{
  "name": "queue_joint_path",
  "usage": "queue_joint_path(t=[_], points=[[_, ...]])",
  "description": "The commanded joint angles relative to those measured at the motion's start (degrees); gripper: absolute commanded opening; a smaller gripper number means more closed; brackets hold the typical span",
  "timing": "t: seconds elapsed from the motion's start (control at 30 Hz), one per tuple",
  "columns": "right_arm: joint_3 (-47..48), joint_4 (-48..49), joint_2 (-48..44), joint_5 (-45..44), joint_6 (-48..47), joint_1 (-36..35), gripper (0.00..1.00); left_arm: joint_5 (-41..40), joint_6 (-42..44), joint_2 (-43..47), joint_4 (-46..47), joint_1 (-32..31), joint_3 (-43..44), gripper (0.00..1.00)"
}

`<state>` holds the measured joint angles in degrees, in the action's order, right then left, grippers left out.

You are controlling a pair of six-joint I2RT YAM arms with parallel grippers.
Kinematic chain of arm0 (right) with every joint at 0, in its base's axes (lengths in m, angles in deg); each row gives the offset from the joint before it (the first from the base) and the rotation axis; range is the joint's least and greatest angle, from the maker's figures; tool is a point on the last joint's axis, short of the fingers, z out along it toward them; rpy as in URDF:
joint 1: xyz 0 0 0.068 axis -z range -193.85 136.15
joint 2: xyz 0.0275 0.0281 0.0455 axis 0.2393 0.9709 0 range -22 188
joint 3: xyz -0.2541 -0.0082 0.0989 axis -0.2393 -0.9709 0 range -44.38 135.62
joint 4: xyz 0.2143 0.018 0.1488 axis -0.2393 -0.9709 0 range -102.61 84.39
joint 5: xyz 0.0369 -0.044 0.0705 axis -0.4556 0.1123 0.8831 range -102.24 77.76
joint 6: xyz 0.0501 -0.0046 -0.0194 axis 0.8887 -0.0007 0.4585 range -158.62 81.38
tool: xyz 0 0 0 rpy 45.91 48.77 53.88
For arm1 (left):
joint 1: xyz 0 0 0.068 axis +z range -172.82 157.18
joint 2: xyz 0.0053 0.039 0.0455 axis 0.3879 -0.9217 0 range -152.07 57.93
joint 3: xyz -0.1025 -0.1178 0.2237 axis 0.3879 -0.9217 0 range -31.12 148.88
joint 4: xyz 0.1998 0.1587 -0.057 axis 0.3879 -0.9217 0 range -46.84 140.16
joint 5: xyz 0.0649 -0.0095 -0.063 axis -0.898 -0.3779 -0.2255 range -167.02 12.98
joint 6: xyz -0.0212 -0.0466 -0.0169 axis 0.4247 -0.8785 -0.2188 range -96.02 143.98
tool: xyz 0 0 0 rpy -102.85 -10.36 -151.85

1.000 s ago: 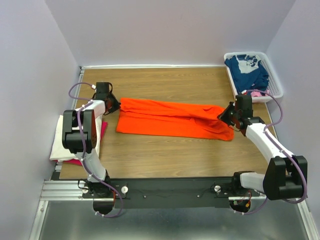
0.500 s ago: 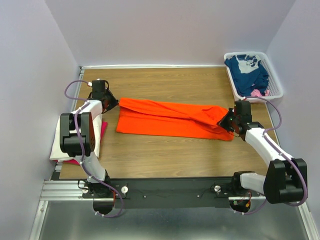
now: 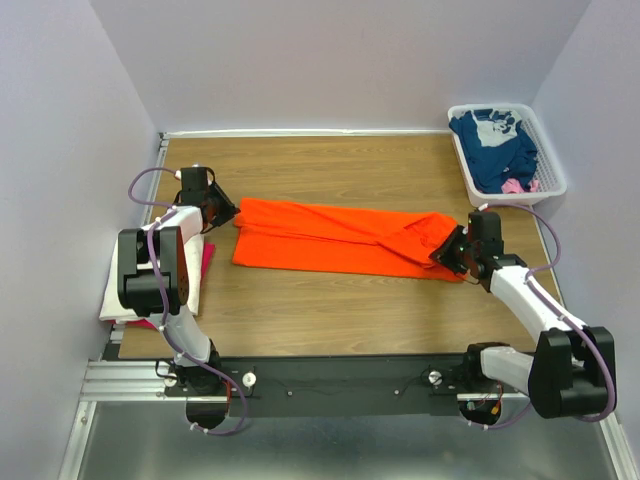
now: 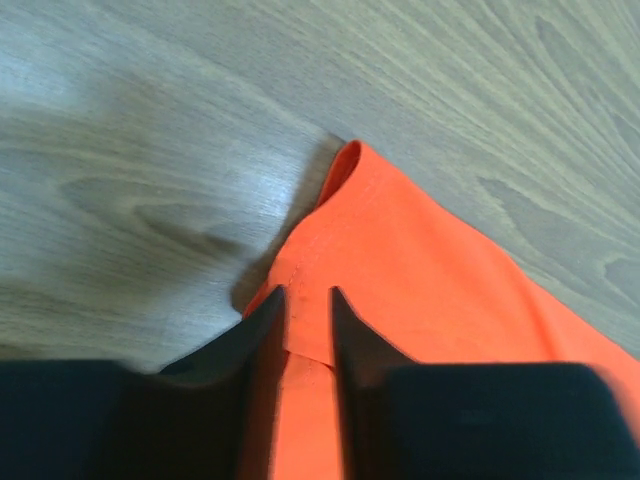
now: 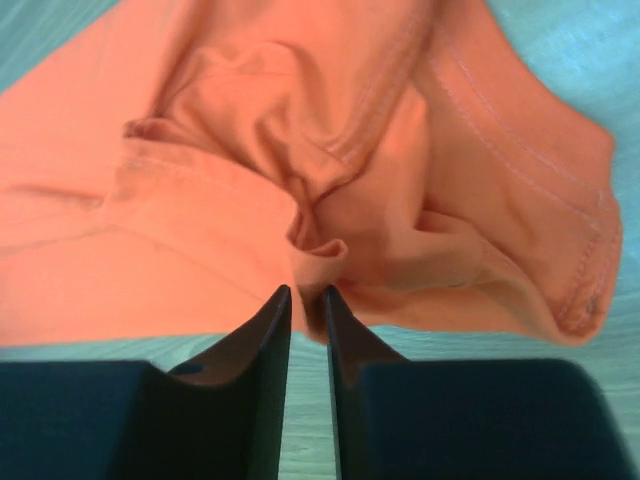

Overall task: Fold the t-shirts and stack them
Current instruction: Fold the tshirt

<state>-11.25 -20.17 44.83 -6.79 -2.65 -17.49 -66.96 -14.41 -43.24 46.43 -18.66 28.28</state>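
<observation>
A bright orange t-shirt (image 3: 330, 238) lies folded into a long band across the middle of the table. My left gripper (image 3: 226, 213) is opening at its left end; in the left wrist view the cloth (image 4: 420, 270) runs between the fingers (image 4: 262, 320). My right gripper (image 3: 449, 252) is opening at a bunched fold at its right end (image 5: 320, 255). A cream-white shirt (image 3: 120, 285) lies folded over a magenta-pink one (image 3: 207, 258) at the left edge. A navy blue shirt with white print (image 3: 495, 145) lies in the basket.
A white slotted basket (image 3: 553, 172) stands at the back right corner, with a bit of pink cloth (image 3: 513, 186) at its near end. A metal rail (image 3: 300, 375) runs along the near edge. Walls close in the left, back and right.
My right gripper has pulled the shirt's right end nearer and slightly left, bunching the cloth. My left gripper has shifted a little and begun to open at the left end.
</observation>
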Motion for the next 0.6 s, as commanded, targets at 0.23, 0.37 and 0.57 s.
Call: queue_joint_path(t=[0.23,0.37,0.57], points=[[6.32,3.67,-1.98,5.36,-5.99,-1.19,0.45,3.03,3.23,5.63,2.23,-0.47,-0.51,0.45],[10.46,6.83,7.05,3.78,-7.31,-2.86,0.47,2.06,4.38,6.77,1.44,-3.54,-0.42,0.44],[16.44,9.73,16.57,0.88,-9.95,-6.73,0.51,4.78,7.71,6.86,-0.05,-8.29,0.28,0.44]])
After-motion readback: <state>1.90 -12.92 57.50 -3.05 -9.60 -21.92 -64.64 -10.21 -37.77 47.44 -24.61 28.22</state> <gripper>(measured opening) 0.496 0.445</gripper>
